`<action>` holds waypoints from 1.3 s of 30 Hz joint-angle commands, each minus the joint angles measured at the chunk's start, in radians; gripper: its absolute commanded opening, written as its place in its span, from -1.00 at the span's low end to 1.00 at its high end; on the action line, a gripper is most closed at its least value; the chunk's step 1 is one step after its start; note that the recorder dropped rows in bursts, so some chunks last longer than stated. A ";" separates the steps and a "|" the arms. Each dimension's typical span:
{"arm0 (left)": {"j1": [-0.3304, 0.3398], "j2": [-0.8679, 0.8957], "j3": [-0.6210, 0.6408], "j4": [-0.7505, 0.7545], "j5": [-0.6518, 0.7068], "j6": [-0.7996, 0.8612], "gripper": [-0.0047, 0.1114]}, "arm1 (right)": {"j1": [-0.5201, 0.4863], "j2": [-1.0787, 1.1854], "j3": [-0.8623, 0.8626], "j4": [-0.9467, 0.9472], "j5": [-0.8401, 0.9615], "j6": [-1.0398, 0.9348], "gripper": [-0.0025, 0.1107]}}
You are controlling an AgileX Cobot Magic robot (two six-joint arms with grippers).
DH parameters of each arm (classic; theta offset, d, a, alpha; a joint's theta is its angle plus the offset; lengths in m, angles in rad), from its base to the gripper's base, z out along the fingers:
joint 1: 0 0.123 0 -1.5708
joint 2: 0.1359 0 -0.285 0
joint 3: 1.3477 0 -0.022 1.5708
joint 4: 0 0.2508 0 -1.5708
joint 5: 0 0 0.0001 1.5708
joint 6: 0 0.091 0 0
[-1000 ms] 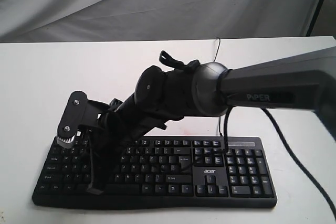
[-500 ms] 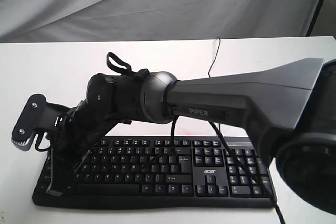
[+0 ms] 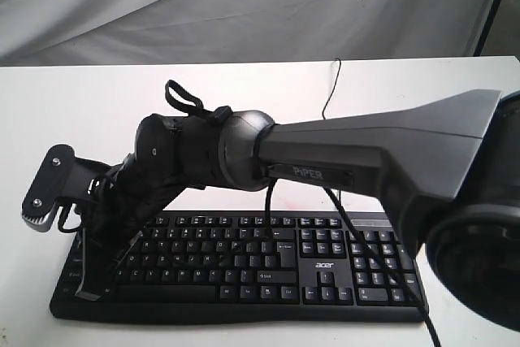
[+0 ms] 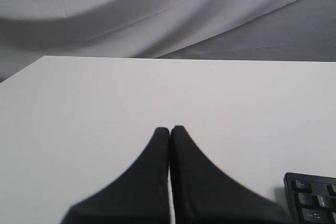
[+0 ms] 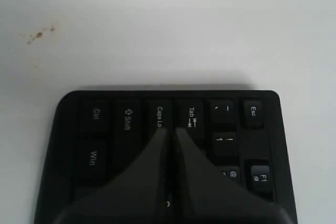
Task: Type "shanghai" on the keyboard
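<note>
The black keyboard [image 3: 244,274] with white legends lies along the table's front edge. My right arm reaches across it from the right. Its gripper [image 3: 88,290] is shut and empty, tips down at the keyboard's left end. In the right wrist view the closed gripper [image 5: 169,129] hangs over the Caps Lock and Tab keys of the keyboard [image 5: 105,124]; whether it touches them I cannot tell. My left gripper [image 4: 169,128] is shut on nothing over bare white table, with a corner of the keyboard [image 4: 312,203] beside it.
The keyboard's thin black cable [image 3: 329,91] runs back across the white table [image 3: 73,111]. A grey cloth backdrop [image 3: 244,6] hangs behind. The right arm's thick link [image 3: 382,160] covers part of the keyboard's top rows. A small brown stain [image 5: 37,35] marks the table.
My right arm has swung left, carrying its shut gripper from the left-middle keys to the keyboard's left end; in the last half second it barely shifted.
</note>
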 commanded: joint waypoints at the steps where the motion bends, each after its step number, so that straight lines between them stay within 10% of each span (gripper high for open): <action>1: -0.004 -0.005 0.005 -0.001 -0.006 -0.001 -0.91 | 0.002 0.027 -0.006 0.005 -0.004 0.005 -0.96; 39: -0.004 -0.005 0.005 -0.001 -0.006 -0.001 -0.91 | 0.002 0.018 -0.006 -0.033 0.003 -0.001 -0.96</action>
